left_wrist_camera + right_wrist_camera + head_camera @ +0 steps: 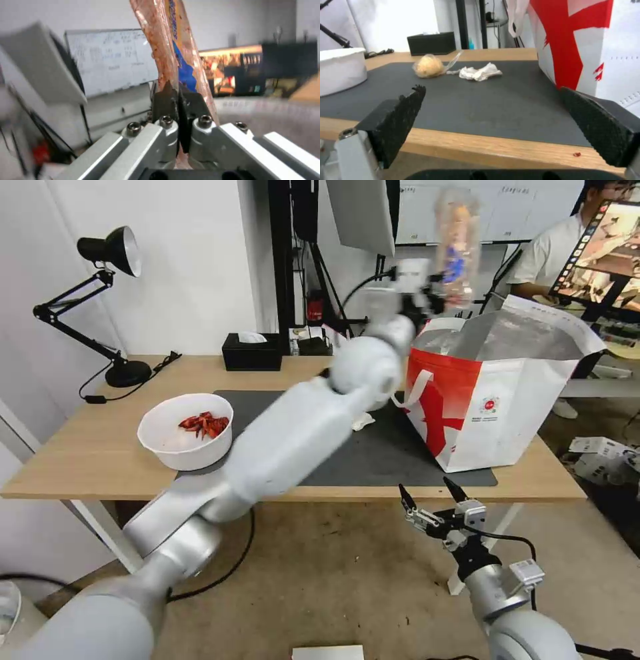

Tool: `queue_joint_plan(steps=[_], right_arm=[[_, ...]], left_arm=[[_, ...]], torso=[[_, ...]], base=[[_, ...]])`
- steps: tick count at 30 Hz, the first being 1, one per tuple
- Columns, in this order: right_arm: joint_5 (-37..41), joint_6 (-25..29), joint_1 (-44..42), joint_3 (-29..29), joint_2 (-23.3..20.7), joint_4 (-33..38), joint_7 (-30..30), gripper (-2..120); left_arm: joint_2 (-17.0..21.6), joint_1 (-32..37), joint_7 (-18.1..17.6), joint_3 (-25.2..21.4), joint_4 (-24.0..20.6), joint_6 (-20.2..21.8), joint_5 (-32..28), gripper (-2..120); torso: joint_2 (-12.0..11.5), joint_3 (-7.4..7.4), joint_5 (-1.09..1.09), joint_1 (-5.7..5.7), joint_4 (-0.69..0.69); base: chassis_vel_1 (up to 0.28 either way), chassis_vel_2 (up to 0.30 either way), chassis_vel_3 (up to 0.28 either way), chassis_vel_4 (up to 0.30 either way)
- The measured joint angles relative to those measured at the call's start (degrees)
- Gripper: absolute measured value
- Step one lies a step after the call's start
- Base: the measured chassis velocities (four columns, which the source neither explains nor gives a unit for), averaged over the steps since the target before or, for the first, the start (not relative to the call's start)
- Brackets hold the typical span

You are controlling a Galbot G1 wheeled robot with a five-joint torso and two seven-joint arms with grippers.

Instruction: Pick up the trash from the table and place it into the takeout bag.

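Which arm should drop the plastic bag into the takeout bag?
Left. The left gripper is already shut on the plastic bag, raised beside the takeout bag opening. The right gripper hangs open and empty below the table edge.

A boxy takeout bag (497,407) is red and white with silver foil lining. The round white bowl (185,431) holds red scraps. A dark grey mat (480,100) covers the light-wood table (93,447). The tissue box (252,352) is black.

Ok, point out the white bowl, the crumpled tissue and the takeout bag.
white bowl (163,447): head view, front wall.
crumpled tissue (480,72): right wrist view, its middle.
takeout bag (520,413): head view, white side panel.
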Motion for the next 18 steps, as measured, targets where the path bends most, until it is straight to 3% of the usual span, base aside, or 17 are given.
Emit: queue_joint_plan(steps=[4, 6, 18], right_arm=[[-0.21, 0.05, 0.10, -0.38, -0.01, -0.12, -0.24, 100], [-0.22, 0.05, 0.15, -0.42, -0.02, -0.14, -0.30, 100], [-0.26, 0.14, 0.23, -0.61, -0.45, -0.76, -0.54, 100]], left_arm=[[0.44, -2.02, 4.08, 5.75, 3.45, -1.15, 6.47, 0], [0.59, -2.13, 4.35, 6.46, 3.54, -1.12, 6.45, 0], [2.73, -3.23, 4.37, 7.31, -0.40, -0.19, -1.81, 40]], torso=[[0.00, 0.00, 0.00, 0.00, 0.00], [0.00, 0.00, 0.00, -0.01, 0.01], [0.00, 0.00, -0.02, 0.00, 0.01]], base=[[0.000, 0.000, 0.000, 0.000], [0.000, 0.000, 0.000, 0.000], [0.000, 0.000, 0.000, 0.000]])
